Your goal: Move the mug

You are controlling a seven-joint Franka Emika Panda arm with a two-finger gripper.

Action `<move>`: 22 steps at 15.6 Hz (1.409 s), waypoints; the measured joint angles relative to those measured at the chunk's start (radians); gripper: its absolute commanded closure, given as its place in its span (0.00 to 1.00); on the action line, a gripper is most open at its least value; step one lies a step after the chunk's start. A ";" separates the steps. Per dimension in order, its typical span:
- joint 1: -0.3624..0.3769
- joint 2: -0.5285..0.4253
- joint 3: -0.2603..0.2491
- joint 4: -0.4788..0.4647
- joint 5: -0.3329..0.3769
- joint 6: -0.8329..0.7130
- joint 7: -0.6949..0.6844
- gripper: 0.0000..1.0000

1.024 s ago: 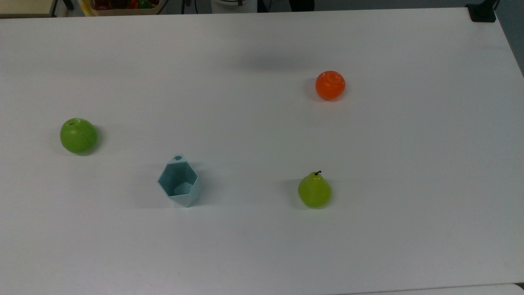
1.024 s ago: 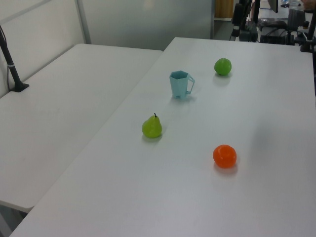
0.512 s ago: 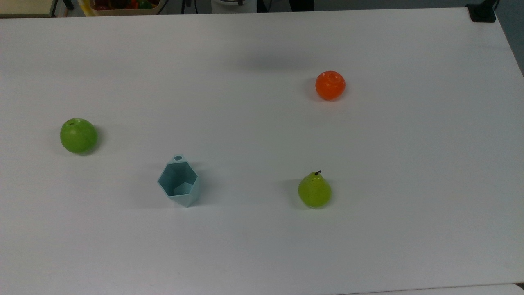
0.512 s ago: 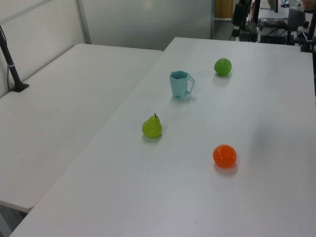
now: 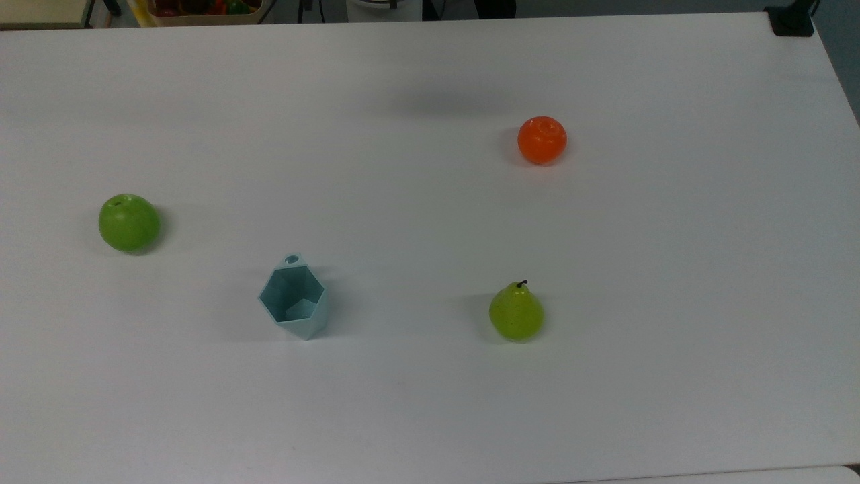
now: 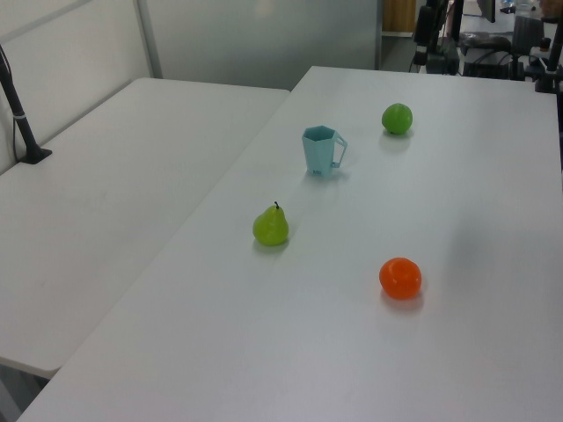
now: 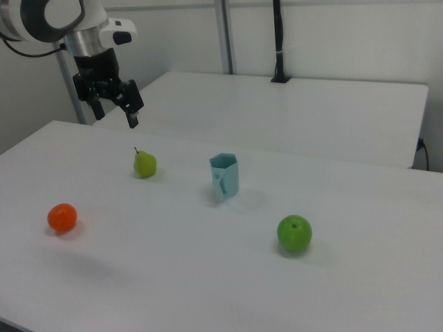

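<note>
The mug [image 5: 293,300] is a pale blue-teal faceted cup that stands upright and empty on the white table [image 5: 430,403], its small holed tab pointing to the top view's far side. It also appears in the left view as the mug [image 6: 321,151] and in the right view as the mug [image 7: 225,176]. My gripper [image 7: 115,115] hangs open high above the table at the right view's upper left, well away from the mug, with nothing between its fingers.
A green apple [image 5: 129,222] lies to the top view's left of the mug, a green pear [image 5: 516,314] to its right, an orange [image 5: 541,140] farther back right. A second white table [image 6: 106,202] adjoins. A black post [image 7: 278,41] stands behind.
</note>
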 measured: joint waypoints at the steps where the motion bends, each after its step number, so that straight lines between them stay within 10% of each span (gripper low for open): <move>1: 0.001 0.000 0.000 0.000 0.000 0.000 -0.014 0.00; 16: 0.001 0.018 -0.001 -0.002 0.000 -0.001 -0.219 0.00; 22: -0.007 0.050 -0.012 -0.021 0.000 0.105 -0.226 0.33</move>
